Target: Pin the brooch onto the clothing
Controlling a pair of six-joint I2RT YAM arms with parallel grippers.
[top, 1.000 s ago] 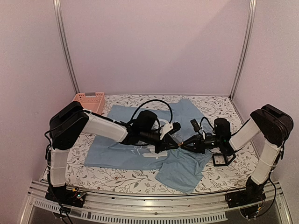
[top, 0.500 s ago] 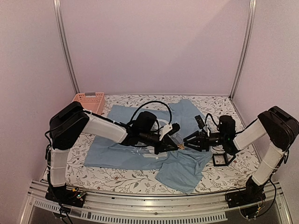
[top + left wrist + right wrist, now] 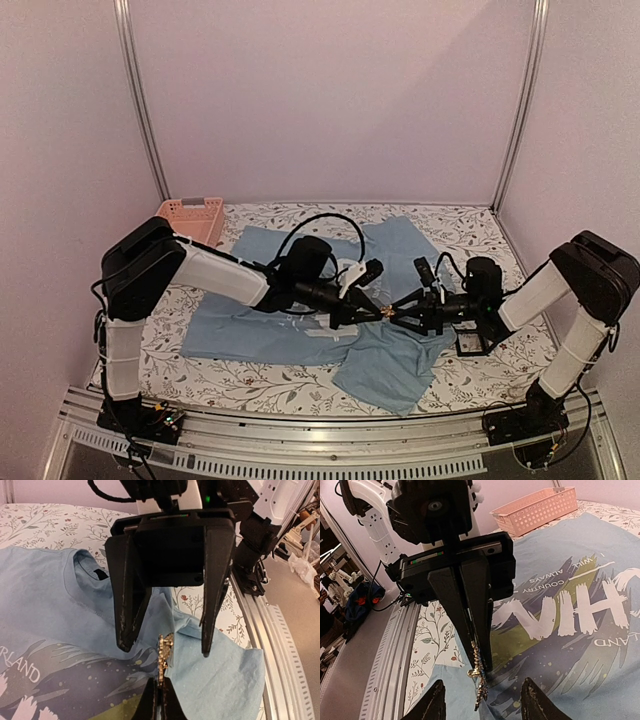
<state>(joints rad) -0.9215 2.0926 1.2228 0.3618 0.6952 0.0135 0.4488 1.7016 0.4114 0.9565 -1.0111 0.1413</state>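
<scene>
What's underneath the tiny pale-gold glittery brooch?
The light blue printed T-shirt lies below the brooch, pinched in the left gripper. Its pin does not touch the cloth; the shirt hides the floral tabletop beneath.

White-shelled arms (image 3: 215, 275) with black joint housings (image 3: 145, 268), looped black cables (image 3: 330, 215), tapered black gripper fingers (image 3: 127, 605), green light (image 3: 207, 499)

Pink basket (image 3: 192, 215), black box (image 3: 472, 343), floral cloth (image 3: 470, 228)
</scene>
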